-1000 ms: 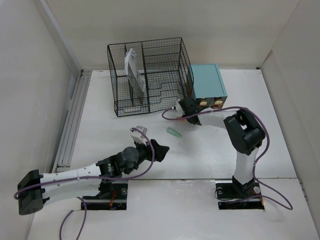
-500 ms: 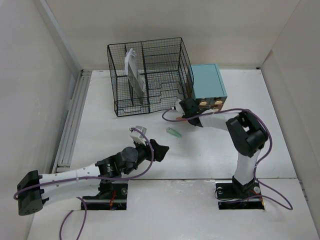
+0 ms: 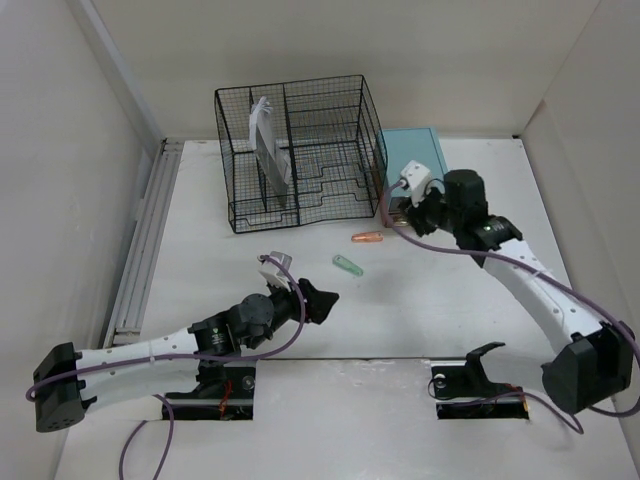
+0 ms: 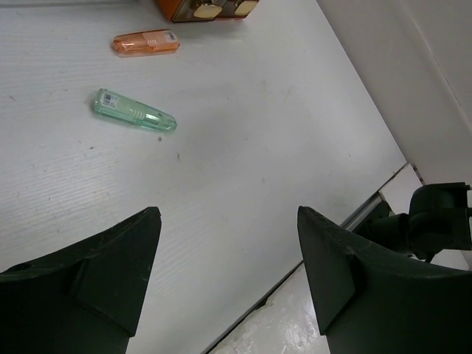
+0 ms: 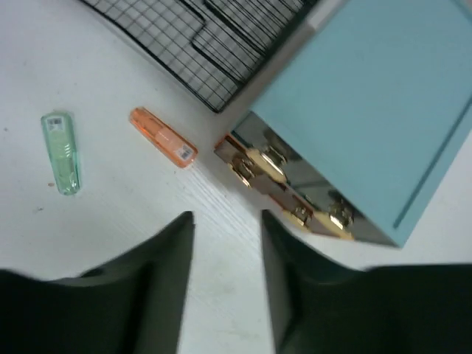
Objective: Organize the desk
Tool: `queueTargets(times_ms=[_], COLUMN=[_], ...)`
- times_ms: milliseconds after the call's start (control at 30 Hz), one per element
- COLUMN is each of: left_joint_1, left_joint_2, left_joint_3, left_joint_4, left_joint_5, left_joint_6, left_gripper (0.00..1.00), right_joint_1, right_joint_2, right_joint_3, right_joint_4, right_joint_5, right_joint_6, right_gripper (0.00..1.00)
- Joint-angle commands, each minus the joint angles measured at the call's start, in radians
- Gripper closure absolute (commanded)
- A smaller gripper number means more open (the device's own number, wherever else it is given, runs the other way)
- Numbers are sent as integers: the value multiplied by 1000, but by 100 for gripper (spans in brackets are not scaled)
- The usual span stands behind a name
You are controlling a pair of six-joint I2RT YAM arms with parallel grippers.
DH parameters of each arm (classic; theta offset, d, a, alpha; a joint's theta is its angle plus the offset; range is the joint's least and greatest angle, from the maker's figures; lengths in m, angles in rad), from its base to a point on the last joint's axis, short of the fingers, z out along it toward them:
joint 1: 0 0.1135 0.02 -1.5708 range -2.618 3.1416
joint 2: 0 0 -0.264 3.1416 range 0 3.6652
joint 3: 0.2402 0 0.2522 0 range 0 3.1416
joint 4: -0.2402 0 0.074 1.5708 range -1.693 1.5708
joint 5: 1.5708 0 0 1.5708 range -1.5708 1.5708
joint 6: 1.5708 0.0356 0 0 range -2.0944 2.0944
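Observation:
On the white desk (image 3: 440, 300) lie a small orange capped stick (image 3: 367, 238) and a translucent green one (image 3: 347, 265), a little apart. The left wrist view shows the orange stick (image 4: 145, 42) and the green stick (image 4: 134, 112) far ahead of my left gripper (image 4: 227, 210). That left gripper (image 3: 322, 300) is open and empty, low over the desk near the front. My right gripper (image 3: 398, 213) hovers in front of the teal box (image 3: 415, 160). In its own view the right gripper (image 5: 227, 214) is open and empty, with the orange stick (image 5: 164, 137) and green stick (image 5: 60, 153) to its left.
A black wire-mesh rack (image 3: 300, 150) stands at the back, holding upright white and grey sheets (image 3: 268, 145). The teal box (image 5: 376, 96) shows wooden drawer fronts with gold handles (image 5: 269, 158). White walls close in the desk on the left, back and right.
My right gripper opened, let go of the orange stick and swung up and right toward the teal box. The orange stick now lies free on the desk. The left arm stayed still.

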Motion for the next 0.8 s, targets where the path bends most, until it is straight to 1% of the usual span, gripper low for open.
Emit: queueTargets(times_ms=[0, 33, 67, 100, 133, 167, 200, 233, 267, 333, 400, 433, 500, 533, 567, 600, 667, 700, 733, 767], left_joint_1=[0, 0, 0, 0, 0, 0, 0, 0, 0, 0, 0, 0, 0, 0, 0, 0, 0, 0, 0, 0], left_joint_2=[-7, -7, -7, -7, -7, 2, 2, 2, 2, 13, 22, 33, 45, 45, 57, 67, 77, 77, 77, 77], left_joint_3=[-14, -14, -14, -14, -14, -14, -14, -14, -14, -14, -14, -14, -3, 6, 6, 6, 15, 15, 15, 15], left_joint_4=[57, 57, 67, 67, 67, 67, 67, 77, 77, 86, 97, 106, 106, 106, 106, 106, 106, 106, 106, 106], left_joint_5=[25, 25, 25, 34, 34, 34, 34, 34, 34, 34, 34, 34, 34, 34, 34, 34, 25, 25, 16, 15], left_joint_6=[5, 5, 5, 5, 5, 14, 14, 14, 23, 23, 23, 23, 23, 23, 23, 23, 23, 14, 14, 14], left_gripper=[29, 29, 29, 29, 30, 30, 31, 32, 32, 37, 40, 40, 40, 40, 40, 40, 40, 40, 40, 40], right_joint_1=[-149, -253, -308, -359, -413, -517, -569, -614, -686, -726, -735, -736, -736, -736, -736, -736, -736, -736, -736, -736], right_joint_2=[-10, -10, -1, 27, 50, 108, 108, 170, 200, 273, 317, 335, 396, 419, 442, 491, 538, 573, 585, 596], right_joint_3=[-45, -56, -73, -99, -99, -111, -111, -122, -122, -131, -131, -131, -131, -121, -104, -95, -85, -85, -85, -85], right_joint_4=[-4, 11, 63, 87, 100, 110, 125, 134, 134, 160, 188, 199, 220, 234, 243, 254, 307, 334, 398, 433], right_joint_5=[-201, -285, -327, -368, -469, -594, -596, -650, -734, -777, -786, -786, -810, -823, -839, -868, -880, -892, -892, -883], right_joint_6=[235, 284, 388, 436, 472, 534, 564, 591, 607, 630, 639, 651, 681, 690, 713, 730, 795, 819, 869, 869], right_gripper=[59, 73, 86, 100, 100, 100, 100, 99, 92, 78, 70, 62, 58, 58, 54, 54, 52, 49, 48, 48])
